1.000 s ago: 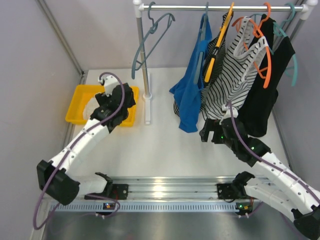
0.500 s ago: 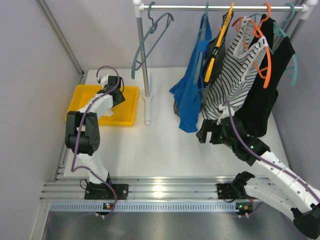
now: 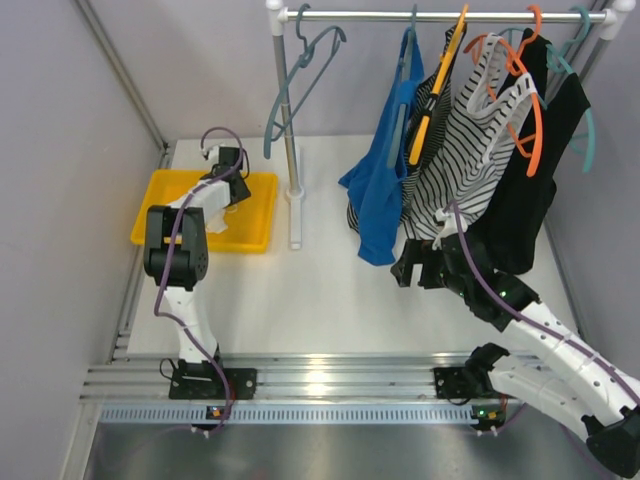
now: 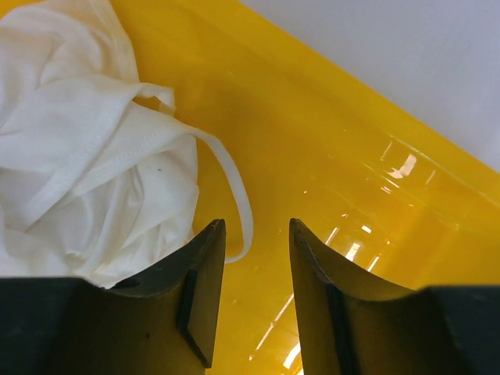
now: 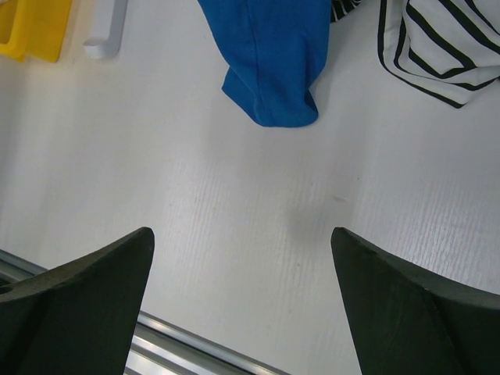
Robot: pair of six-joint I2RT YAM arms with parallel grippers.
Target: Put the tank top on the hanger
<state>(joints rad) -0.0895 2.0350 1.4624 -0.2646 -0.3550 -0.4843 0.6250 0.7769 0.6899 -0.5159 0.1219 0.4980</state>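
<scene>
Barely begun — the crumpled white thin-fabric tank top [image 4: 86,148] lies ungrasped in the yellow plastic tray [image 4: 351,156], the left gripper [image 4: 256,234] just beside it, jaws slightly parted, empty. The right gripper [image 5: 242,234] gapes over the white table [image 5: 234,180]; the slim grey-blue plastic hanger [image 3: 318,47] hangs bare.

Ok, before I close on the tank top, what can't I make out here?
- Tank top: cut off by the left wrist view's left edge, lower part behind the left jaws; in the top view the left arm covers most of it.
- Strap: touching the jaws or apart, unclear in the left wrist view.
- Hanger: top view only, too thin to judge its hook's seat.
</scene>
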